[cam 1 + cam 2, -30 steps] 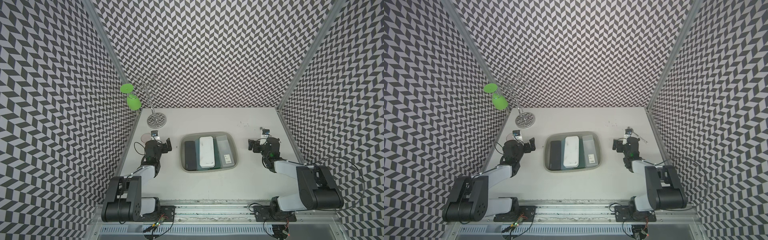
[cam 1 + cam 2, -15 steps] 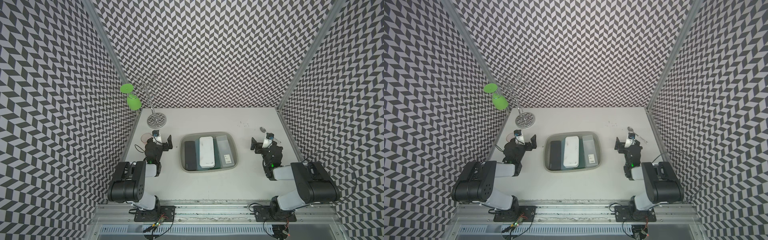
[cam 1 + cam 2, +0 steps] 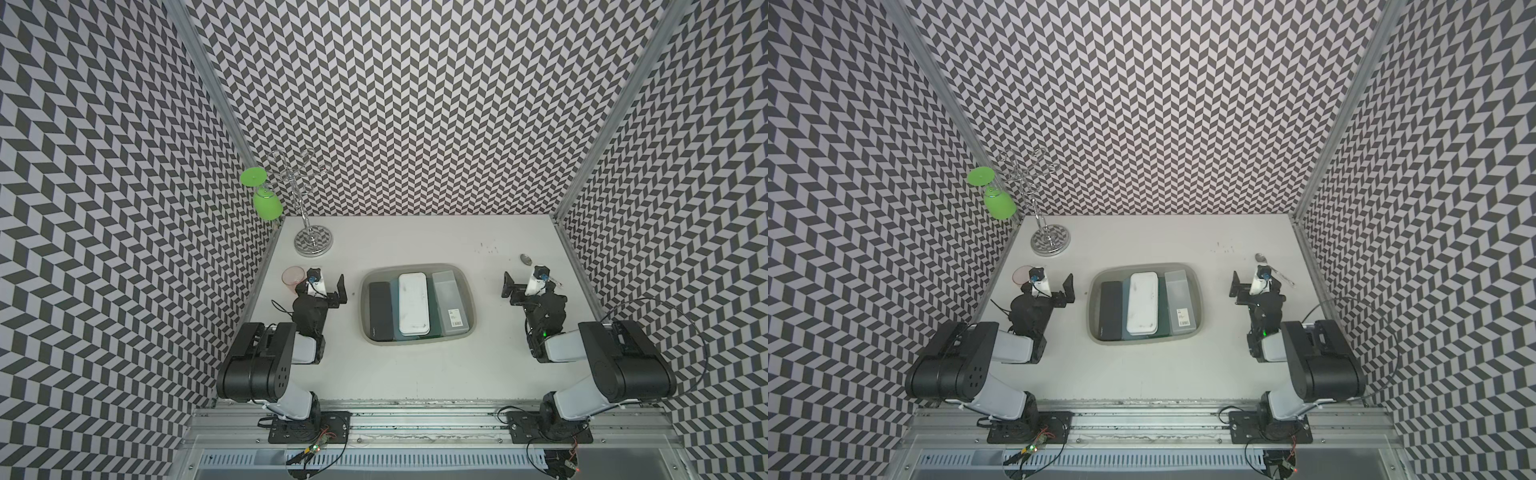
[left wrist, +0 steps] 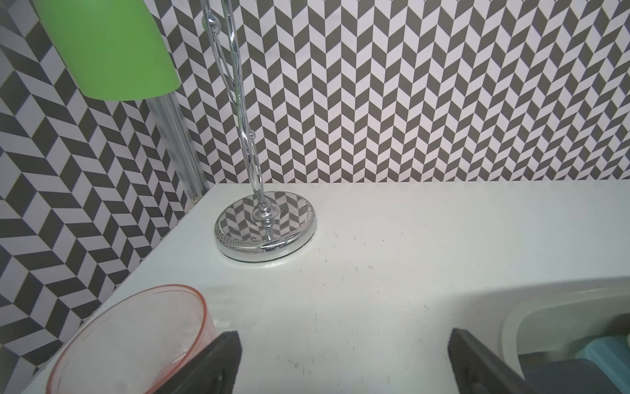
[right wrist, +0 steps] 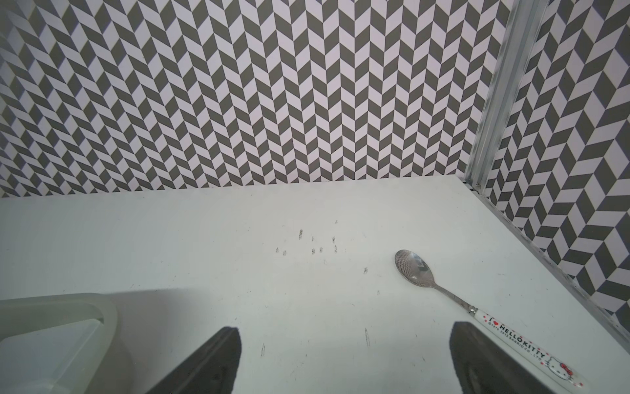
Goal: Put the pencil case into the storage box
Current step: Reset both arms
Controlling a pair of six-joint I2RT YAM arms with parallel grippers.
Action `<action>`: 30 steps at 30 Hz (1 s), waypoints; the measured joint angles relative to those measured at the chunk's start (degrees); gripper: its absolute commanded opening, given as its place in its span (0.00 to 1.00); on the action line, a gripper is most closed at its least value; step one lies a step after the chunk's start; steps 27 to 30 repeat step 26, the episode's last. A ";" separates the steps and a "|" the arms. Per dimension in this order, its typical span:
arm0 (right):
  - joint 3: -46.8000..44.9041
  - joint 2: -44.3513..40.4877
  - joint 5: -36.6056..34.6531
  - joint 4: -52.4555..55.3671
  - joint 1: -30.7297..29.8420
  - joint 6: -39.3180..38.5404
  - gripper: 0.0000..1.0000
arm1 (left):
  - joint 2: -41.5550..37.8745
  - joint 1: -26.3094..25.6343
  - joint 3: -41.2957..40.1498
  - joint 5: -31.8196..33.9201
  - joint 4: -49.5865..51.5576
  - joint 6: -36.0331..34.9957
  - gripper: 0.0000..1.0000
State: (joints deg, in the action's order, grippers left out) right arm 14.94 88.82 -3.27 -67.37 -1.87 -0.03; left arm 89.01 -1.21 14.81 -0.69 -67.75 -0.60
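Both arms are sitting folded low at their own sides of the table [image 3: 415,374], flanking the storage box [image 3: 419,341] and touching nothing. The left gripper [image 4: 344,361] is hanging with its jaws spread wide and only bare tabletop between them. The right gripper [image 5: 344,361] is showing the same wide, empty spread. The jaws are probably open like this because there is nothing left to carry, so this looks like a rest pose, not an approach. The box is standing mid-table between the arms, and in both top views it is holding long cases laid parallel, running away from the robot. A black case [image 3: 381,309] is lying nearest the left arm and a white case [image 3: 413,303] in the middle. A clear case [image 3: 451,301] with a barcode label is lying nearest the right arm. The white one appears to be riding on top, partly covering a teal case [image 4: 610,348]. Laying them lengthwise is likely the only way they fit a shallow tub. No pencil case is lying on the table outside the box, so I am judging the task finished; which case was the last one in, I cannot tell. A pink cup [image 3: 293,276] is standing just beside the left gripper, and a spoon [image 5: 443,293] is lying just beside the right one. A chrome rack [image 3: 313,241] carrying a green glass [image 3: 266,203] is occupying the far corner, well clear of the box.
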 measured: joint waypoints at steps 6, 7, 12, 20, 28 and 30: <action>0.00 0.00 0.00 0.00 0.00 0.00 1.00 | 0.00 0.00 0.00 0.04 -0.04 0.00 1.00; 0.00 0.00 0.00 0.00 0.00 0.00 1.00 | 0.00 0.00 0.00 0.04 -0.02 0.00 1.00; 0.00 0.00 0.00 0.00 0.00 0.00 0.99 | 0.00 0.00 0.00 0.07 -0.04 0.00 1.00; 0.04 0.02 -0.02 0.07 0.00 0.02 1.00 | 0.00 0.00 0.00 0.07 -0.09 0.00 1.00; 0.57 0.02 -0.07 0.07 0.00 0.02 1.00 | 0.00 0.00 0.00 0.13 -0.11 0.00 1.00; 0.57 0.02 -0.07 0.07 0.00 0.02 1.00 | 0.00 0.00 0.00 0.13 -0.11 0.00 1.00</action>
